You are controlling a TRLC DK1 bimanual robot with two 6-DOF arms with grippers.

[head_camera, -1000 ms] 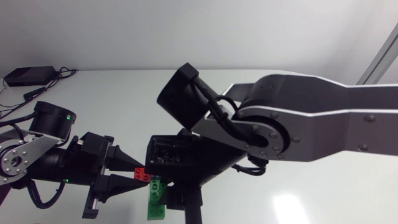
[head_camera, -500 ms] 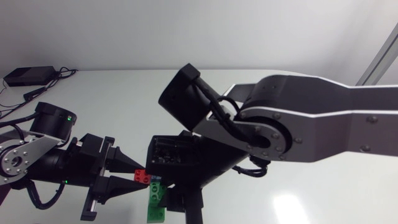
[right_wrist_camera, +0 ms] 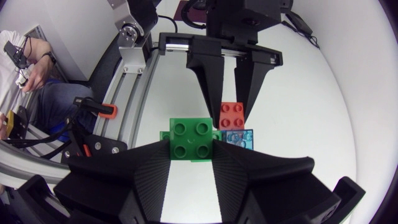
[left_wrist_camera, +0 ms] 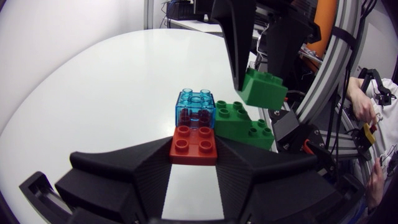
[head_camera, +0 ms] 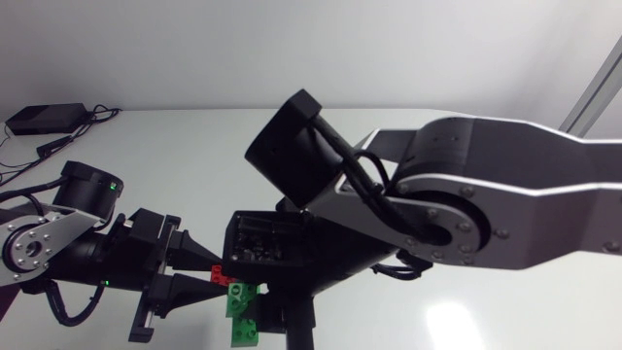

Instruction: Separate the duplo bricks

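red brick (head_camera: 221, 275), seen from above, sat clamped in the left claw (head_camera: 204, 279). the left wrist view showed a blue brick (left_wrist_camera: 196, 109) touching it. in the right wrist view, the right claw (right_wrist_camera: 191, 152) pinched a green brick (right_wrist_camera: 191, 138). a slow peel with both grips firm probably suited best.

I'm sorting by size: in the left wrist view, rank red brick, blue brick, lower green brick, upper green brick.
lower green brick
red brick and upper green brick, alike
blue brick
Red is nearest, so unsure.
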